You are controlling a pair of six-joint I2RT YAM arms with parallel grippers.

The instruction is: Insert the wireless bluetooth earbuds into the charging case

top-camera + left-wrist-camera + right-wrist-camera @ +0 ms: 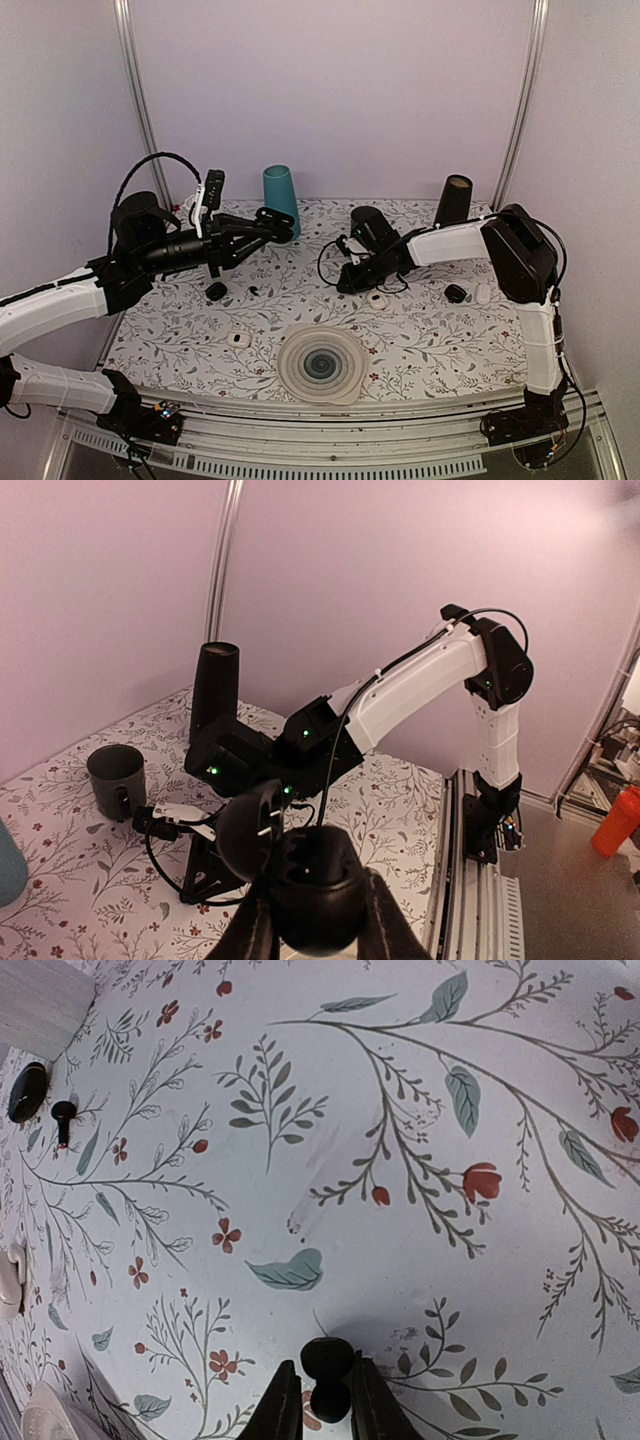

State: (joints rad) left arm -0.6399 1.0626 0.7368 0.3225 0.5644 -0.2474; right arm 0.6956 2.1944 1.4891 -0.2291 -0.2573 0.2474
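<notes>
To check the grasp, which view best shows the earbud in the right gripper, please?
Right wrist: the earbud sits unobstructed between the fingers of the right gripper. In the top external and left wrist views it is too small to make out.

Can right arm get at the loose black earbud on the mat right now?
Reach, probably yes: bare mat lies between the right gripper and the loose earbud. Grasping, no: its jaws are still part open around a second earbud.

**Back row crowded, front right open**

Top view: teal cup [281, 198], mug [370, 225] and dark cup [453, 200] line the upper edge. The left gripper [280, 224] and right gripper [347, 283] reach across mid-frame. Bare table [450, 345] lies lower right, beside the ribbed disc [321, 365].
</notes>
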